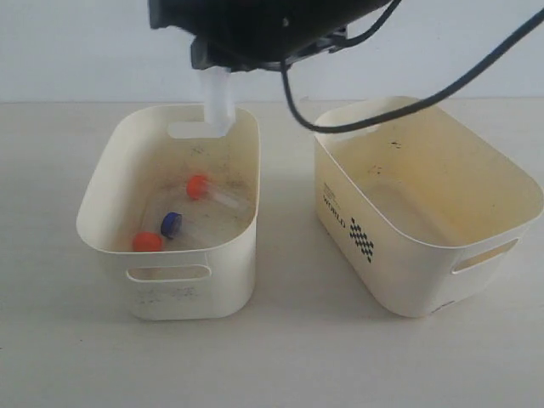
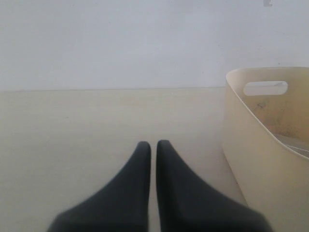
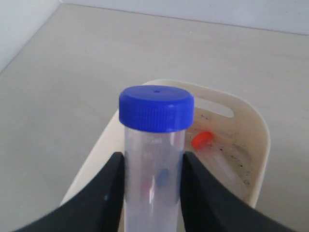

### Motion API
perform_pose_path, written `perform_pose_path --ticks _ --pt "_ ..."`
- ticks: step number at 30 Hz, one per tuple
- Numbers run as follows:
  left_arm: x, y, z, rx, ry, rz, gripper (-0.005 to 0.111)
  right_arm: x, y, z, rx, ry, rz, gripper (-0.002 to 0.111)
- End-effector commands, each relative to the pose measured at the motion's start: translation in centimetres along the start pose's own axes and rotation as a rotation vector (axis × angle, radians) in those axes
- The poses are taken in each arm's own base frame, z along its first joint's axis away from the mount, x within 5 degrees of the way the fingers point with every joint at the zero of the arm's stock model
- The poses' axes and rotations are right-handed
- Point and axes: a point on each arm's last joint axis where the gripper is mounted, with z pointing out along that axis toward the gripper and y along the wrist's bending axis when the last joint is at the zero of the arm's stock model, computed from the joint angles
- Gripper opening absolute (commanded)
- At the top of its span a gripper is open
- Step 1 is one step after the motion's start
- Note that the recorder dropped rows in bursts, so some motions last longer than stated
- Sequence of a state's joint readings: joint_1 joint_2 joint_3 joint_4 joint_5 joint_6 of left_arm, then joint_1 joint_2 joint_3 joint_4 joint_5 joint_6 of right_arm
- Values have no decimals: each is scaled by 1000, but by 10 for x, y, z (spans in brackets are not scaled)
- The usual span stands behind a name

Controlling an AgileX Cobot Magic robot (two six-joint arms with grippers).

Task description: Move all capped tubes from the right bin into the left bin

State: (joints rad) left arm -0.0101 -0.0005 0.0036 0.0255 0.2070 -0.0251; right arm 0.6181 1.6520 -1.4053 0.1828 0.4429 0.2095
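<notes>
My right gripper (image 3: 153, 157) is shut on a clear tube with a blue cap (image 3: 156, 108), held upright over the left bin (image 3: 260, 140). In the exterior view that tube (image 1: 214, 93) hangs from the dark right arm (image 1: 255, 25) above the far rim of the left bin (image 1: 102, 183). Inside this bin lie two orange-capped tubes (image 1: 197, 185) (image 1: 147, 241) and a blue-capped one (image 1: 171, 223). No tube shows inside the right bin (image 1: 399, 255), the one with black lettering. My left gripper (image 2: 153, 144) is shut on nothing, well above the table beside a cream bin (image 2: 251, 159).
A black cable (image 1: 425, 93) loops from the right arm over the far rim of the right bin. The two bins stand side by side on a pale table (image 1: 280, 340), with a gap between them. A white wall rises behind.
</notes>
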Motion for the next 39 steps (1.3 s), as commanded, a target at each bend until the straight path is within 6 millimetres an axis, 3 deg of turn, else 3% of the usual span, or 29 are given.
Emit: perform_pose_path --ticks 1,4,6,12,14,16,21,25,28,31,33,39 --pt "-2 0 0 1 -8 -16 4 10 1 28 -2 8 3 0" --pt "-2 0 0 1 -8 -16 4 21 -5 47 16 49 4 5" --pt "-2 0 0 1 -8 -16 4 27 -7 55 25 82 13 18" --pt "-2 0 0 1 -8 -16 4 37 -9 61 32 161 6 86" --pt "-2 0 0 1 -8 -16 4 37 -9 60 31 162 -1 100" --pt "-2 0 0 1 -8 -16 4 36 -9 58 31 165 -2 101" --pt "-2 0 0 1 -8 -16 4 34 -6 46 32 197 -9 101" --pt "-2 0 0 1 -8 -16 4 26 -1 21 32 194 -41 96" --pt "-2 0 0 1 -8 -16 4 16 3 -8 34 172 -78 71" --pt "-2 0 0 1 -8 -16 4 9 6 -39 46 162 -146 33" --pt "-2 0 0 1 -8 -16 4 5 7 -61 63 149 -184 1" --pt "-2 0 0 1 -8 -16 4 6 8 -107 90 176 -210 3"
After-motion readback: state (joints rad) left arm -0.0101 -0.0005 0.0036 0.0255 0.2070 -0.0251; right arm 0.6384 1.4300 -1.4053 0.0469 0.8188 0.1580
